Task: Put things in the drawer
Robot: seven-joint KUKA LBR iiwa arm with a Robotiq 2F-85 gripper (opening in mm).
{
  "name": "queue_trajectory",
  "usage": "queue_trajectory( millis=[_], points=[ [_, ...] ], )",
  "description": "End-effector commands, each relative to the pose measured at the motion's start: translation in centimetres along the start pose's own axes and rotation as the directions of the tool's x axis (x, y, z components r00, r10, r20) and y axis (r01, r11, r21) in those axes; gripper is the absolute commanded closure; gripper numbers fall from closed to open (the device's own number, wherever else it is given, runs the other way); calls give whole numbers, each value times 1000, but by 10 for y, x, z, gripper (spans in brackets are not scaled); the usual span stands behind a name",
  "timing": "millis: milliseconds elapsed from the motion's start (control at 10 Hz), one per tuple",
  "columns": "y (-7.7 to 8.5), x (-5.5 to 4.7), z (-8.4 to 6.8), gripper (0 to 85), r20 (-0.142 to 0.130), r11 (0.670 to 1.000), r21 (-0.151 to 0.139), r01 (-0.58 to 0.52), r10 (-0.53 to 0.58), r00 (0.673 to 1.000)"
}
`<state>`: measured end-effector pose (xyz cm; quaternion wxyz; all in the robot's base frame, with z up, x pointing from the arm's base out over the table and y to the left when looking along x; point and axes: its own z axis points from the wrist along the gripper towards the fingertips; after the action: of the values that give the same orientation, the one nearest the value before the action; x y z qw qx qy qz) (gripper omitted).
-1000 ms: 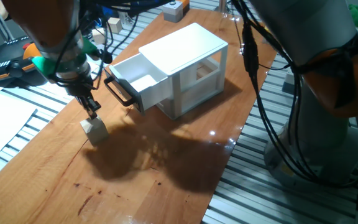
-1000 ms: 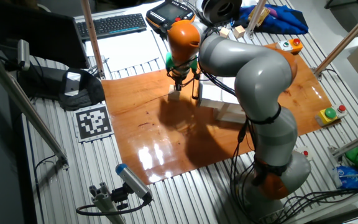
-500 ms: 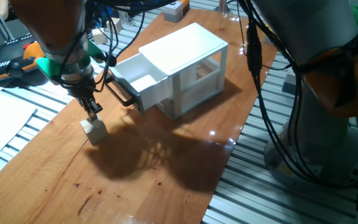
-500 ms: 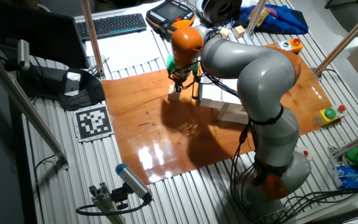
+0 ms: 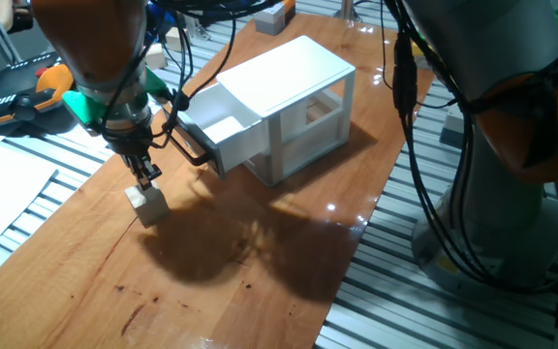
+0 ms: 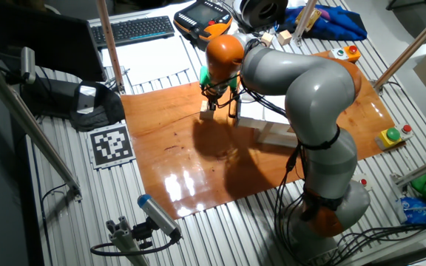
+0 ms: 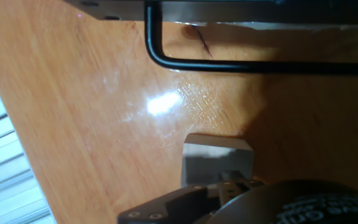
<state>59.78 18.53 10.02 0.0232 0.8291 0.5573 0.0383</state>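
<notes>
The small pale wooden cube (image 5: pixel 148 204) rests on the wooden tabletop, left of the white cabinet (image 5: pixel 294 92). It also shows in the other fixed view (image 6: pixel 207 114) and in the hand view (image 7: pixel 218 157). My gripper (image 5: pixel 146 174) hangs just above the cube, fingers close together and holding nothing. It also appears in the other fixed view (image 6: pixel 211 104). The upper drawer (image 5: pixel 216 126) is pulled out, its black bar handle (image 5: pixel 188 145) facing the cube. The handle (image 7: pixel 229 65) crosses the top of the hand view.
An orange and black pendant (image 5: pixel 13 92) lies off the table's left edge. Loose wooden cubes (image 5: pixel 177 39) and a grey button box (image 5: pixel 271 15) sit at the back. The arm's cables (image 5: pixel 405 116) hang right of the cabinet. A printed marker tag (image 6: pixel 112 144) lies beside the board.
The wrist has shifted slightly right and tilted; the fingertips stay just above the cube. The cube and drawer have not moved.
</notes>
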Motion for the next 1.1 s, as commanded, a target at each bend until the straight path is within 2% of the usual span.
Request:
queue_trajectory(
  millis=[0,200,400,600,1000],
  points=[
    [0,1,0,340,6,1000,4,-2,2,1000],
    [1,2,0,0,27,1000,7,-11,11,1000],
    [1,2,0,0,48,1000,1,-15,15,999],
    [2,3,6,0,53,1000,-11,-16,16,998],
    [1,2,18,0,47,1000,-9,-24,24,999]
  ],
)
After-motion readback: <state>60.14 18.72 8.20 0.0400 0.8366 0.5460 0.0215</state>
